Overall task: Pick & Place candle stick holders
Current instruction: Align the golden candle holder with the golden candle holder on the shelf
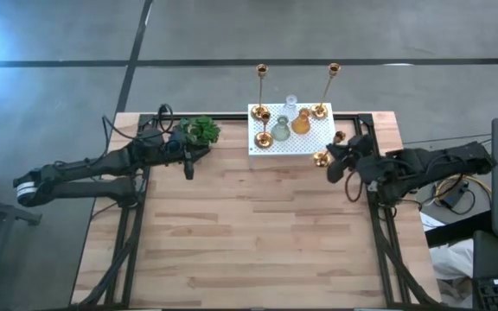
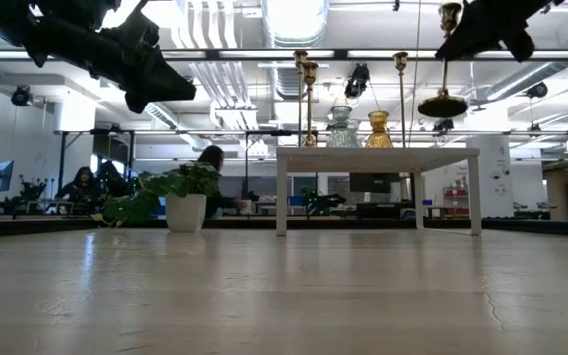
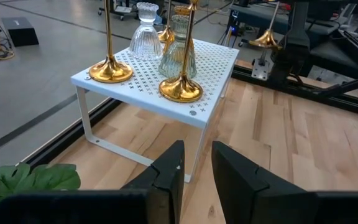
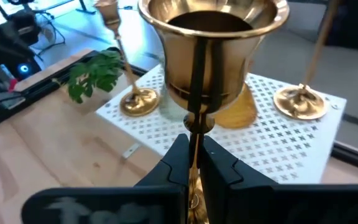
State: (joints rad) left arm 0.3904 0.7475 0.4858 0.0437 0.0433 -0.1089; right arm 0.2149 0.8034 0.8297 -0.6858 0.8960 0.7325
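Note:
A white perforated stand (image 1: 305, 143) at the table's far side carries three gold candlesticks (image 1: 264, 138) and the clear (image 1: 290, 104), pale green (image 1: 282, 131) and amber (image 1: 301, 123) glass holders, all standing on their bases. My right gripper (image 1: 337, 159) is just right of the stand's near right corner, shut on a fourth gold candlestick (image 2: 444, 99), which is held above the stand's top. My left gripper (image 3: 196, 167) is open and empty beside the green plant (image 1: 201, 130), left of the stand. My right gripper pinches the candlestick's slim stem (image 4: 194, 138) between its two fingers, just below the cup (image 4: 213, 43). The fingers come about level from the table's right side and lie across the stem. The candlestick is lifted clear and roughly upright, its round base (image 2: 444, 104) downward.
The potted plant (image 2: 180, 197) stands on the table left of the stand (image 2: 378, 158). Black frame rails run along the table's left and right sides (image 1: 379, 233). Bare wood table top (image 1: 258, 233) lies in front of the stand. People sit in the room behind.

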